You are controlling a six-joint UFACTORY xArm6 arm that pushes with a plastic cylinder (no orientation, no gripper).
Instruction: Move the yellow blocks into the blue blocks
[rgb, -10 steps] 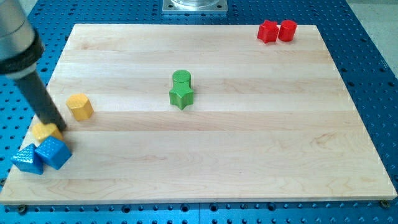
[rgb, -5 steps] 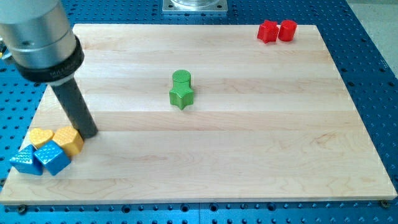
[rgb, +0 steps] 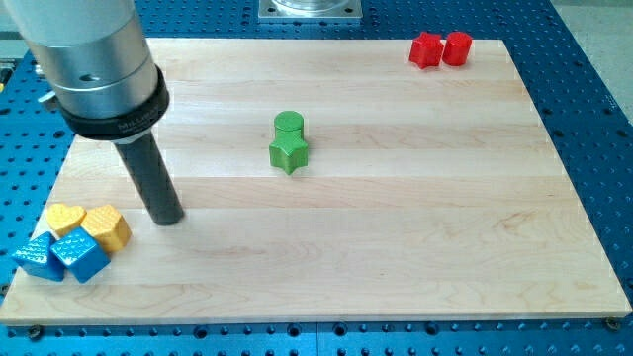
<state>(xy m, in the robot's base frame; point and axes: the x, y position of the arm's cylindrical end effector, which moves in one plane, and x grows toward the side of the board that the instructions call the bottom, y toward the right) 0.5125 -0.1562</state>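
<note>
Rod, no claw on this rig, so no jaw state to give. Tip sits lower left of frame, just right of the yellow hexagon block, apart from it. Yellow heart block beside it. Both touch the blue cube and blue triangular block at the board lower-left corner.

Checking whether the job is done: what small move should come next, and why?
Probably just ease my tip clear: both yellow blocks already sit against the blue blocks at the view's bottom left, with the tip apart on their right.
</note>
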